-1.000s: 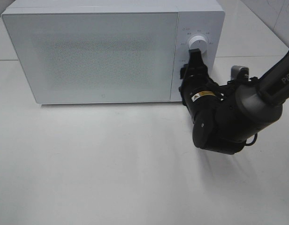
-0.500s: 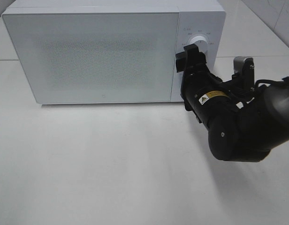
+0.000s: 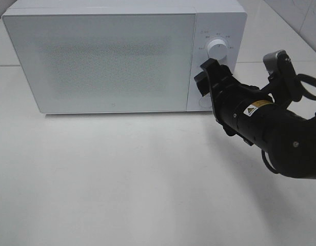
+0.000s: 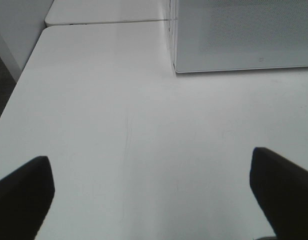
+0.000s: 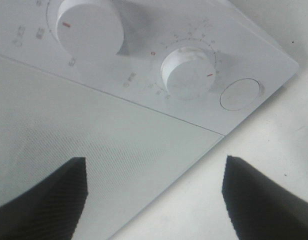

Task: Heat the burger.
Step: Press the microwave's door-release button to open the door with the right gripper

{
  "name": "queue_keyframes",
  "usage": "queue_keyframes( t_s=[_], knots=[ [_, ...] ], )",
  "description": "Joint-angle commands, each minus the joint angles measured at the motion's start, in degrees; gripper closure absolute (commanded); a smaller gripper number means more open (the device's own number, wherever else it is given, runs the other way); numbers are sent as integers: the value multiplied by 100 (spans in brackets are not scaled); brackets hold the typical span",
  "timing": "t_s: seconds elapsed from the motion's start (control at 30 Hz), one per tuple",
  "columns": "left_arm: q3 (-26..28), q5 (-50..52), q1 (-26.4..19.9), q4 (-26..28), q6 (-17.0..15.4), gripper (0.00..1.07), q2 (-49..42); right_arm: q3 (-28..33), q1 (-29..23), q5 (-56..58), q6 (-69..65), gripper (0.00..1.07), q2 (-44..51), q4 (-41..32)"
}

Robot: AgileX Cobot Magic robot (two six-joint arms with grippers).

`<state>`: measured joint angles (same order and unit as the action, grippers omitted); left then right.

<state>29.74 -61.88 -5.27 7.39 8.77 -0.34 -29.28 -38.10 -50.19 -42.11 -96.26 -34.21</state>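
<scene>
The right gripper (image 3: 204,74) is hanging empty with its jaws standing wide apart, close in front of the microwave (image 3: 96,56) panel (image 5: 144,95). It is facing the lower knob (image 5: 188,72), with the upper knob (image 5: 89,25) on one side of that and the round button (image 5: 240,94) on the other. Next to the panel the frosted door (image 5: 69,135) is sitting shut, so I cannot tell where the burger is. The left gripper (image 4: 151,197) is hovering wide and empty over the white table (image 4: 119,115), with the microwave's corner lying ahead of it.
</scene>
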Motion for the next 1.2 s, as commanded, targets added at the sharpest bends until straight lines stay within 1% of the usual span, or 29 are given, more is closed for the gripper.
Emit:
queue_keyframes(
  t_s=[0.03,0.1,0.13,0.2,0.27,0.3,0.33,0.37,0.5,0.53,0.57,0.6,0.63,0.67,0.7,0.73,0.77,0.8,0.83,0.87,0.9,0.93,1.0,1.03,1.1,1.17,1.2],
  knots=[
    [-17,57,-11,29,-29,7,-120,0,6,298,441,32,160,80],
    [-17,57,-11,29,-29,7,-120,0,6,945,1295,32,516,80],
    [-17,57,-11,29,-29,7,-120,0,6,945,1295,32,516,80],
    [-17,57,-11,29,-29,7,-120,-17,6,1478,1914,32,751,80],
    [-17,57,-11,29,-29,7,-120,-29,6,1702,2103,32,814,80],
    [-17,57,-11,29,-29,7,-120,-29,6,2000,2487,32,968,80],
    [-17,57,-11,29,-29,7,-120,-29,6,2000,2487,32,968,80],
    [-17,57,-11,29,-29,7,-120,-29,6,2303,2830,32,1094,80],
    [-17,57,-11,29,-29,7,-120,-29,11,2687,3300,32,1232,80],
    [-17,57,-11,29,-29,7,-120,-29,52,2842,3472,32,1278,86],
    [-17,57,-11,29,-29,7,-120,-46,155,3277,3684,32,1364,201],
    [-17,57,-11,29,-29,7,-120,-46,155,3277,3684,32,1364,201],
    [-17,57,-11,29,-29,7,-120,-80,223,3524,3782,32,1398,321],
    [-17,57,-11,29,-29,7,-120,-195,361,4011,3850,32,1478,688],
    [-17,57,-11,29,-29,7,-120,-195,361,4011,3850,32,1478,688],
    [-17,57,-11,29,-29,7,-120,-269,418,4291,3856,32,1495,922],
    [-17,57,-11,29,-29,7,-120,-407,521,4773,3845,32,1541,1352],
    [-17,57,-11,29,-29,7,-120,-407,521,4773,3845,32,1541,1352],
    [-17,57,-11,29,-29,7,-120,-476,544,5019,3845,32,1570,1524],
    [-17,57,-11,29,-29,7,-120,-647,550,5563,3845,32,1610,1925],
    [-17,57,-11,29,-29,7,-120,-647,550,5563,3845,32,1610,1925],
    [-17,57,-11,29,-29,7,-120,-802,550,5964,3845,32,1673,2286],
    [-17,57,-11,29,-29,7,-120,-854,550,6131,3845,32,1707,2395],
    [-17,57,-11,29,-29,7,-120,-957,539,6520,3845,32,1799,2641],
    [-17,57,-11,29,-29,7,-120,-985,539,6721,3845,32,1856,2722],
    [-17,57,-11,29,-29,7,-120,-1031,539,7179,3850,32,2080,2956],
    [-17,57,-11,29,-29,7,-120,-1031,539,7179,3850,32,2080,2956]
  ],
)
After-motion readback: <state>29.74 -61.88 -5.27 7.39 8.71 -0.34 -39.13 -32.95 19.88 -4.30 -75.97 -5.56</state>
